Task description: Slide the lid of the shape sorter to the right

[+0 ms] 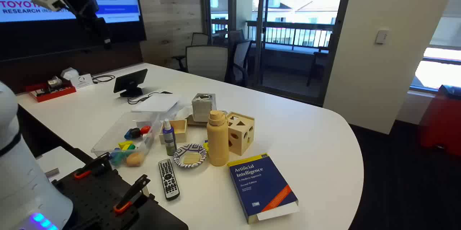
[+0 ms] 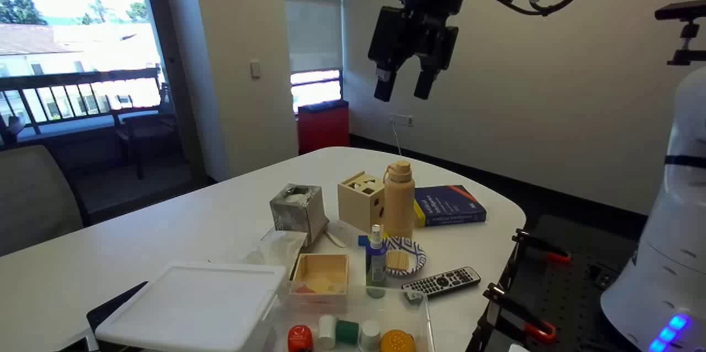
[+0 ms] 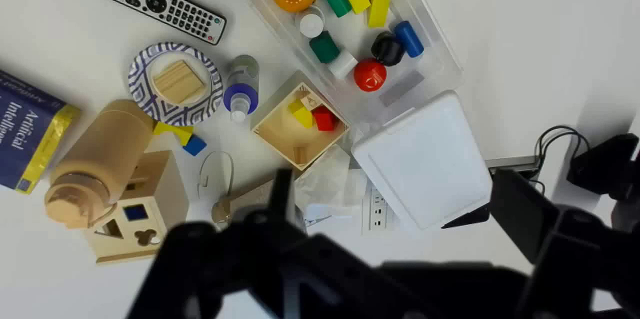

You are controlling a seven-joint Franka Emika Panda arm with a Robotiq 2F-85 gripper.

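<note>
The shape sorter, a small light-wood cube with dark cut-outs, stands on the table in both exterior views (image 1: 236, 145) (image 2: 353, 206) and at the lower left of the wrist view (image 3: 172, 194). Its lid appears to be the pale top panel with cut-out holes and a raised strip along one edge (image 1: 245, 118) (image 2: 361, 179) (image 3: 125, 242); it lies on the cube. The yellow bottle hides part of the sorter. My gripper (image 2: 404, 89) is open and empty, high above the table and apart from the sorter. Its fingers also frame the wrist view (image 3: 395, 189).
The mustard-yellow bottle (image 1: 218, 143) stands right beside the sorter. A blue book (image 1: 264, 186), patterned plate (image 1: 180, 161), spray bottle (image 1: 169, 138), remote (image 1: 168, 179) and tissue box (image 2: 300, 211) are around it. A wooden tray (image 2: 298, 272) and clear bin (image 3: 440, 54) hold blocks.
</note>
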